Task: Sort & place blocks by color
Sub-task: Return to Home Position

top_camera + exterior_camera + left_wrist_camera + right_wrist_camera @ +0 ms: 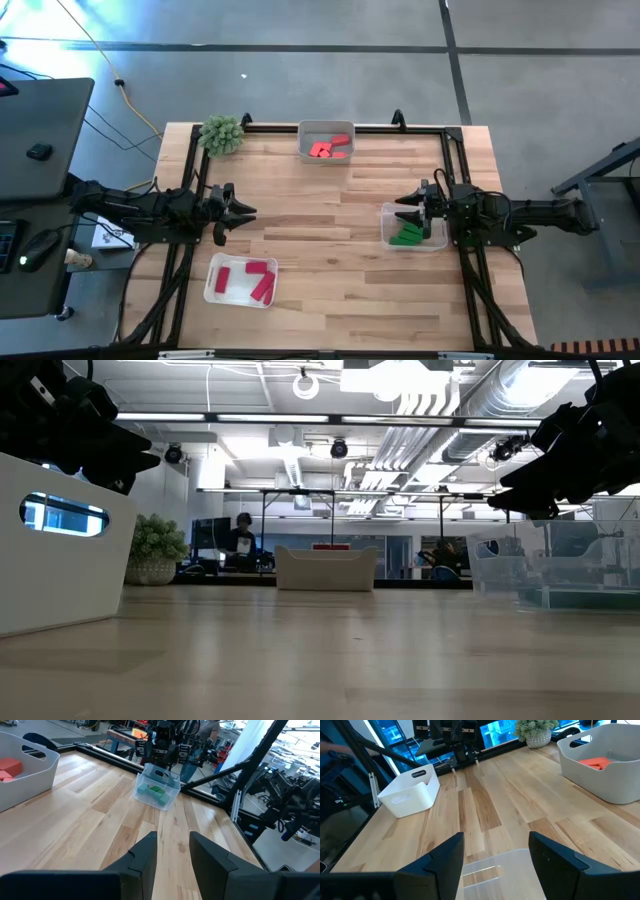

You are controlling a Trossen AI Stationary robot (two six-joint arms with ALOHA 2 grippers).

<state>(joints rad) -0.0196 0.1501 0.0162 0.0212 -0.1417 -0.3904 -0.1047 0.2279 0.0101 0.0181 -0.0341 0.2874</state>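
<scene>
No block lies loose on the table. Red blocks (250, 280) lie in a white tray (214, 288) near the left front. Orange-coral blocks (328, 148) lie in a grey-white tray (305, 135) at the far edge, and they also show in the right wrist view (596, 763). Green blocks (406, 236) (156, 790) lie in a clear tray (438, 243) on the right. My left gripper (240, 214) (172, 847) hangs open above bare wood, left of centre. My right gripper (402, 213) (495, 851) is open over the clear tray's left rim (492, 865).
A spiky green plant ball (222, 133) sits at the table's far left corner. A black frame (400, 127) runs along the table's edges. Bare wood (320, 225) stretches between the two grippers. People sit at desks in the room beyond (240, 540).
</scene>
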